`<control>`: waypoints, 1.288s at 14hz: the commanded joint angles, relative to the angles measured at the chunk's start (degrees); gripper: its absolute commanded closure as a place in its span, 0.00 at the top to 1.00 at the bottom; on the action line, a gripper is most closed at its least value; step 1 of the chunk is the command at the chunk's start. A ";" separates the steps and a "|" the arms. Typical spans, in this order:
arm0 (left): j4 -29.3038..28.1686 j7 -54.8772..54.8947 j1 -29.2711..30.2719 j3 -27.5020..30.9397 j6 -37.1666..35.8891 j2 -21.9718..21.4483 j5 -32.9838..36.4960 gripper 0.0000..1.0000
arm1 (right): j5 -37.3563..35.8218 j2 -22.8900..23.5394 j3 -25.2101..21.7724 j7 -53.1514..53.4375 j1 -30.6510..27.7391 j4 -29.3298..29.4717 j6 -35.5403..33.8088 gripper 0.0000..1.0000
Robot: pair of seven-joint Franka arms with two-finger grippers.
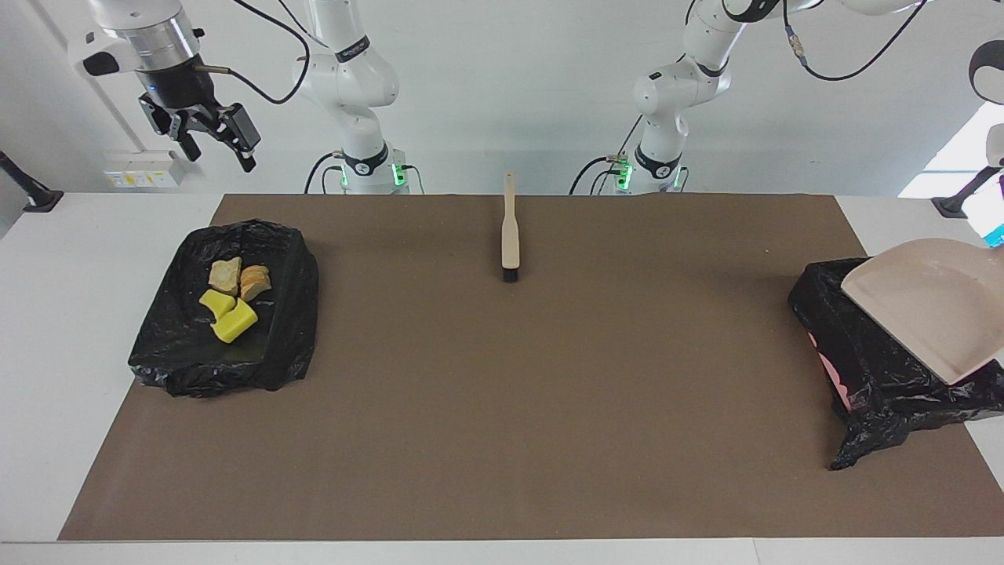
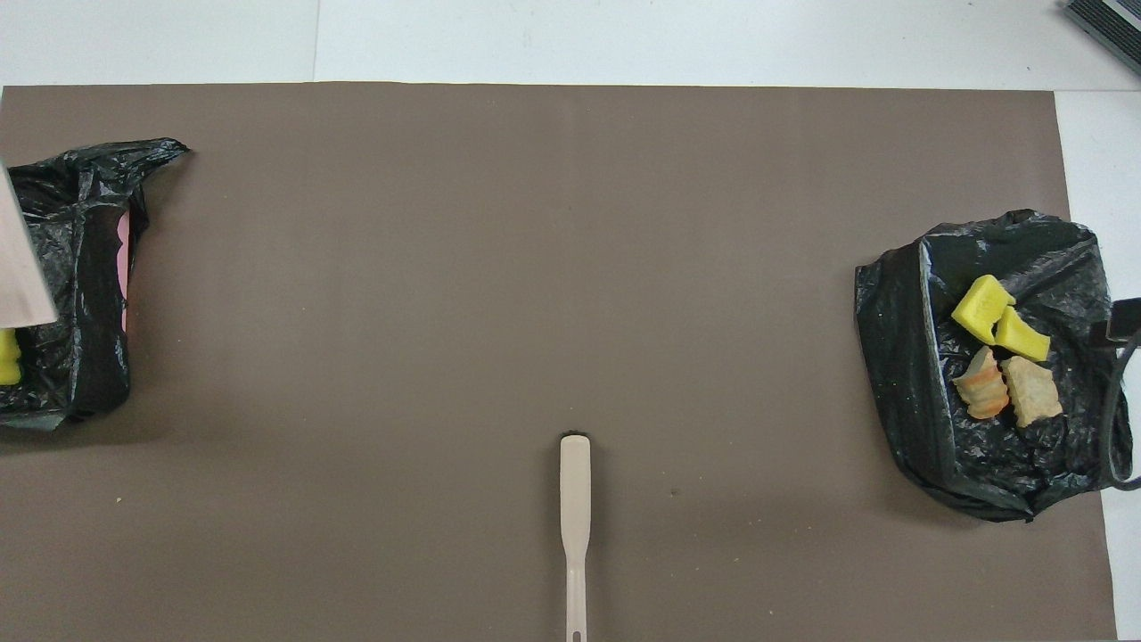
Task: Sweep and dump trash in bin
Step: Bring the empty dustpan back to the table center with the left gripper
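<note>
Two yellow foam pieces (image 1: 226,315), a beige lump (image 1: 225,275) and a brown bread-like nugget (image 1: 255,282) lie in a black-bag-lined bin (image 1: 296,329) at the right arm's end; the yellow pieces (image 2: 997,319) also show in the overhead view. My right gripper (image 1: 216,149) hangs open and empty high above that bin's outer side. A second black-lined bin (image 1: 871,369) stands at the left arm's end, with the beige dustpan (image 1: 925,306) held tilted above it by my left gripper. In the overhead view a yellow piece (image 2: 7,357) shows inside it. My left gripper is out of view.
The beige brush (image 1: 509,235) lies on the brown mat (image 1: 502,408) close to the robots, midway between the arm bases, bristles pointing away from them. It also shows in the overhead view (image 2: 575,526). White table borders the mat.
</note>
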 commanded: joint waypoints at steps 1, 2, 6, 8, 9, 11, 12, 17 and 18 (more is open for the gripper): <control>-4.42 -14.55 -6.14 0.64 -1.03 -1.16 -3.20 0.00 | 0.31 -0.19 0.73 -1.12 -1.34 -4.71 3.28 1.00; -5.21 -19.04 -7.73 0.64 -1.12 -1.07 -4.87 0.00 | 0.31 0.08 0.73 -1.21 -1.43 -4.98 5.38 1.00; -8.99 -40.82 -15.19 0.64 -0.33 -0.63 -11.63 0.00 | 0.31 0.87 0.73 -1.12 -0.82 -4.10 4.97 1.00; -9.79 -51.46 -19.58 0.64 0.54 -0.11 -14.54 0.00 | 1.01 0.87 1.43 -1.12 0.50 -4.02 4.96 1.00; -9.79 -58.39 -22.04 0.64 2.38 0.94 -14.90 0.00 | 1.02 0.87 1.43 -1.12 1.64 -4.02 4.96 1.00; -9.79 -68.08 -26.70 0.64 4.23 2.35 -16.12 0.00 | 1.10 0.87 1.43 -1.12 2.26 -4.02 4.96 1.00; -9.79 -71.95 -28.81 0.64 5.11 3.49 -17.35 0.00 | 1.10 0.87 1.43 -1.12 2.26 -4.02 4.96 1.00; -9.70 -90.77 -39.71 0.64 9.32 6.30 -19.03 0.00 | 1.10 0.96 1.34 -1.12 2.53 -4.10 4.88 1.00; -9.27 -94.63 -41.56 0.64 10.64 7.79 -19.21 0.00 | 1.19 1.22 1.34 -1.12 3.49 -4.02 4.96 1.00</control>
